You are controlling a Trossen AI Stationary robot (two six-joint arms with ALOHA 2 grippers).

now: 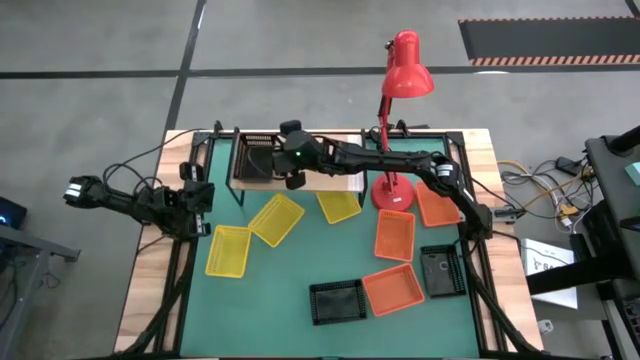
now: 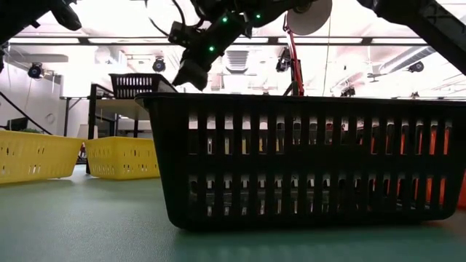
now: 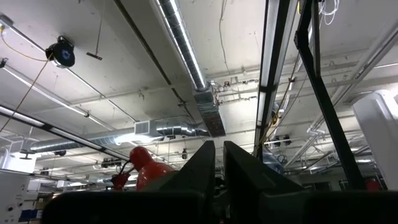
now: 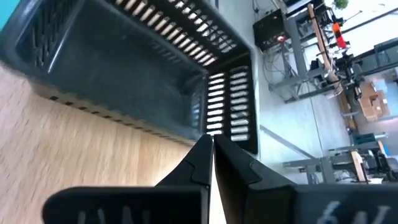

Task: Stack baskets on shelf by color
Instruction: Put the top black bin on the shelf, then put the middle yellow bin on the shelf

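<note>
A black basket (image 1: 255,158) stands on the left part of the light-wood shelf (image 1: 335,183) at the table's far edge; it also shows in the low view (image 2: 135,84) and the right wrist view (image 4: 143,68). My right gripper (image 1: 293,181) hangs shut over the shelf board just beside that basket's right wall (image 4: 211,146); I cannot tell whether it touches the wall. My left gripper (image 1: 196,195) rests at the table's left edge, pointing up at the ceiling, its fingers shut and empty (image 3: 219,155). Yellow baskets (image 1: 228,250), (image 1: 276,218), (image 1: 339,205), orange ones (image 1: 394,234), (image 1: 393,289), (image 1: 437,203) and black ones (image 1: 337,301), (image 1: 441,271) lie on the green table.
A red desk lamp stands with its round base (image 1: 392,193) on the table by the shelf's right end, its head (image 1: 408,72) beyond the far edge. The near black basket (image 2: 306,160) fills the low view's front. My right arm (image 1: 400,160) reaches across the shelf.
</note>
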